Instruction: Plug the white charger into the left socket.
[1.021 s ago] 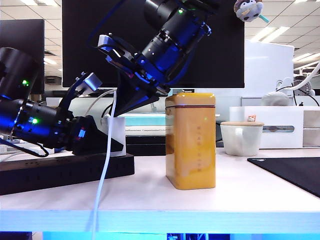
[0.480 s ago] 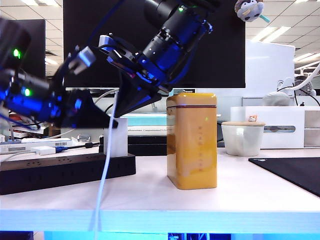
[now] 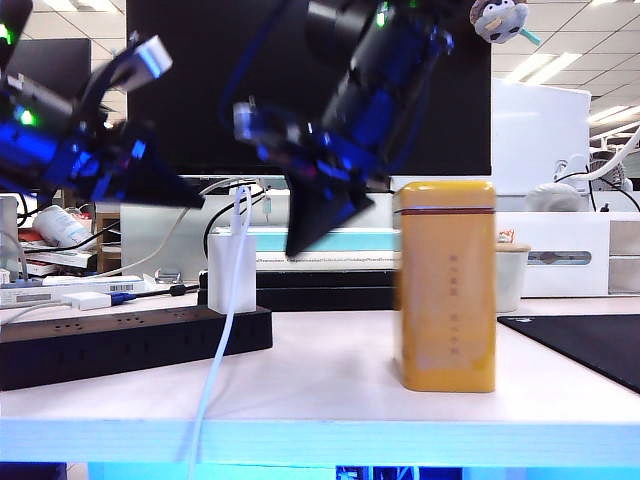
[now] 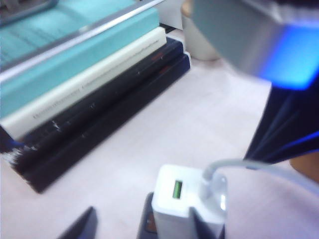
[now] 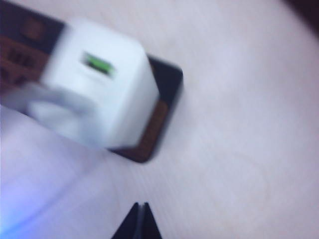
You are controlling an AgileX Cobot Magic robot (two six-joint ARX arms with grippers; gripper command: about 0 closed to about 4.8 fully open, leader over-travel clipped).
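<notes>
Exterior view: left fingers [image 3: 185,200] seemingly apart, empty; right fingers [image 5: 139,221] pressed together.

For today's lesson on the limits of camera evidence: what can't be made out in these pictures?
- Exterior view: motion blur smears the left gripper, the right gripper and the yellow tin.
- Exterior view: the white charger hides its prongs and the socket under it in the black power strip.
- Right wrist view: blur makes the strip's markings unreadable.

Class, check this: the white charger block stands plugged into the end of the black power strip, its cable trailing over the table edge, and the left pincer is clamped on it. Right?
One error: the left pincer is not clamped on the small white plastic charger block. The exterior view shows it raised above and beside the block, clear of it. The rest holds: the block stands in the end of the long black power strip, its thin white cable trailing over the table edge.
</notes>
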